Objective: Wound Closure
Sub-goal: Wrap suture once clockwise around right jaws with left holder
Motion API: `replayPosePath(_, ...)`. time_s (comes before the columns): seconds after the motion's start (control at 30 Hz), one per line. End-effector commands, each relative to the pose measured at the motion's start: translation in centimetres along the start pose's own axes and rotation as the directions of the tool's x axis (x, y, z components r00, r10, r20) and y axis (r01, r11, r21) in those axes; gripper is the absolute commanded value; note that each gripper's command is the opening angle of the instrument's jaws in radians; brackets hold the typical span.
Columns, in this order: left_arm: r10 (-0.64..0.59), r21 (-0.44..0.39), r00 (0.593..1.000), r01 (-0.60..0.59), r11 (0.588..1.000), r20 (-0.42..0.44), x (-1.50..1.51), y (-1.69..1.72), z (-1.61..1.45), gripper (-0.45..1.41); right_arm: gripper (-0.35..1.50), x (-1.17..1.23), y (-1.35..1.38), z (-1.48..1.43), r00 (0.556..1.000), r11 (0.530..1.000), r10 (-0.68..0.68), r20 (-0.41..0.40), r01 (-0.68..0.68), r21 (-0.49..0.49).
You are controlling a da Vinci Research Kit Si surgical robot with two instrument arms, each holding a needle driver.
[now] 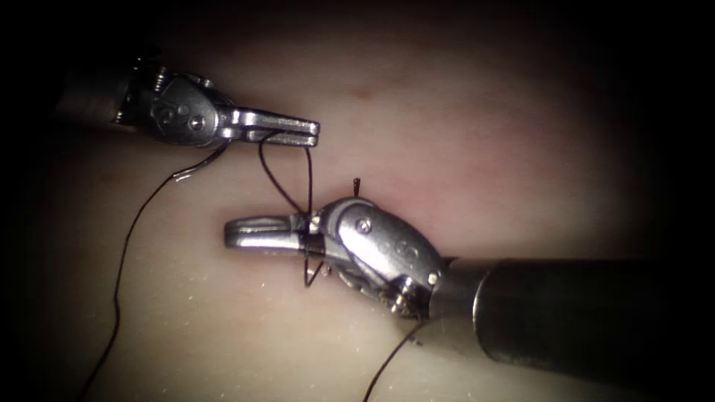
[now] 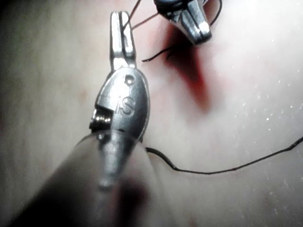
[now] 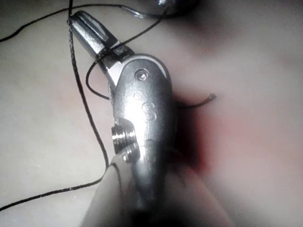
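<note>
Black thread (image 1: 287, 195) held by left pincer (image 1: 294, 132), looped around right pincer (image 1: 257, 231).

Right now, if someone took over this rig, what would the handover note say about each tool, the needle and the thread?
Left tool: fingers shut on the thread, up left of the cut.
Right tool: fingers look shut, empty at the tips; thread is looped around them near the wrist.
Needle: lies free on the tissue beneath the left tool, not in the tissue, held by neither.
Cut end of thread stands just above the right tool's wrist.
Done: thread passes through the tissue at the cut.
Left: the loop is slack, no tightened knot visible.
</note>
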Motion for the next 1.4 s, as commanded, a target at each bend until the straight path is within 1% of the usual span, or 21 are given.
replayPosePath(0.03,0.0,0.003,1.0,0.0,1.0,-0.001,-0.08,0.01,0.03,-0.45,-0.35,-0.02,-0.02,0.02,1.0,1.0,0.012,-0.014,-0.012,0.0)
replayPosePath(0.13,0.005,0.003,1.0,-0.005,1.0,0.006,-0.1,0.04,-0.03,-0.45,-0.35,0.14,0.0,-0.1,0.998,0.999,0.038,-0.052,-0.039,-0.018)
replayPosePath(0.27,-0.002,0.0,1.0,0.002,1.0,0.011,-0.1,0.12,-0.09,-0.45,-0.35,0.28,0.03,-0.23,0.996,0.998,0.051,-0.078,-0.054,-0.042)
replayPosePath(0.33,-0.004,0.007,1.0,0.004,1.0,0.02,-0.11,0.16,-0.11,-0.45,-0.35,0.31,0.05,-0.27,0.995,0.997,0.054,-0.086,-0.059,-0.056)
replayPosePath(0.47,-0.014,0.013,0.999,0.013,1.0,0.034,-0.15,0.29,-0.08,-0.45,-0.35,0.31,0.06,-0.3,0.996,0.994,0.05,-0.079,-0.057,-0.09)
replayPosePath(0.6,-0.001,0.026,0.999,0.0,1.0,0.055,-0.24,0.59,0.05,-0.45,-0.35,0.27,0.05,-0.3,0.997,0.99,0.046,-0.066,-0.054,-0.13)
replayPosePath(0.7,-0.012,0.023,0.998,0.011,1.0,0.059,-0.25,0.75,0.1,-0.45,-0.35,0.28,0.07,-0.34,0.998,0.985,0.04,-0.056,-0.049,-0.165)
replayPosePath(0.77,-0.009,0.025,0.998,0.008,1.0,0.062,-0.25,0.79,0.1,-0.45,-0.35,0.28,0.07,-0.36,0.998,0.981,0.037,-0.05,-0.046,-0.186)
replayPosePath(0.8,-0.009,0.031,0.998,0.007,1.0,0.069,-0.25,0.8,0.1,-0.45,-0.35,0.29,0.08,-0.38,0.998,0.976,0.037,-0.049,-0.047,-0.213)
replayPosePath(0.97,-0.013,0.066,0.994,0.005,0.998,0.111,-0.22,0.84,0.13,-0.45,-0.35,0.29,0.03,-0.43,0.994,0.944,0.096,-0.046,-0.106,-0.313)
replayPosePath(1.0,-0.013,0.071,0.993,0.005,0.997,0.117,-0.2,0.86,0.13,-0.45,-0.35,0.28,0.0,-0.44,0.99,0.927,0.131,-0.055,-0.142,-0.347)
replayPosePath(1.03,-0.014,0.08,0.992,0.004,0.997,0.127,-0.19,0.87,0.14,-0.45,-0.35,0.28,-0.01,-0.43,0.981,0.899,0.186,-0.064,-0.196,-0.391)
replayPosePath(1.07,-0.016,0.09,0.99,0.003,0.996,0.139,-0.18,0.88,0.15,-0.45,-0.35,0.28,-0.02,-0.43,0.968,0.854,0.24,-0.074,-0.247,-0.459)
replayPosePath(1.1,-0.018,0.102,0.988,0.002,0.995,0.152,-0.17,0.89,0.16,-0.45,-0.35,0.28,-0.03,-0.42,0.946,0.788,0.311,-0.093,-0.311,-0.532)
replayPosePath(1.17,-0.023,0.118,0.984,0.001,0.993,0.179,-0.13,0.91,0.19,-0.45,-0.35,0.31,-0.01,-0.4,0.9,0.7,0.421,-0.114,-0.402,-0.59)
replayPosePath(1.2,-0.025,0.123,0.982,0.001,0.992,0.19,-0.12,0.92,0.19,-0.45,-0.35,0.33,0.0,-0.4,0.88,0.661,0.462,-0.109,-0.423,-0.62)
replayPosePath(1.27,-0.03,0.138,0.975,0.0,0.99,0.22,-0.07,0.96,0.21,-0.45,-0.35,0.35,0.0,-0.4,0.867,0.627,0.492,-0.08,-0.417,-0.658)
replayPosePath(1.3,-0.033,0.139,0.971,0.0,0.99,0.235,-0.06,0.98,0.22,-0.45,-0.32,0.35,0.0,-0.4,0.86,0.61,0.505,-0.073,-0.416,-0.675)
replayPosePath(1.33,-0.035,0.143,0.968,-0.001,0.99,0.248,-0.04,1.0,0.23,-0.45,-0.3,0.35,-0.01,-0.39,0.849,0.581,0.523,-0.075,-0.42,-0.698)
replayPosePath(1.37,-0.037,0.142,0.964,-0.001,0.99,0.265,-0.01,1.03,0.24,-0.45,-0.35,0.35,-0.02,-0.39,0.843,0.56,0.532,-0.078,-0.42,-0.714)
replayPosePath(1.4,-0.039,0.14,0.96,-0.001,0.99,0.276,0.0,1.05,0.25,-0.45,-0.35,0.35,-0.03,-0.39,0.837,0.537,0.54,-0.084,-0.42,-0.731)
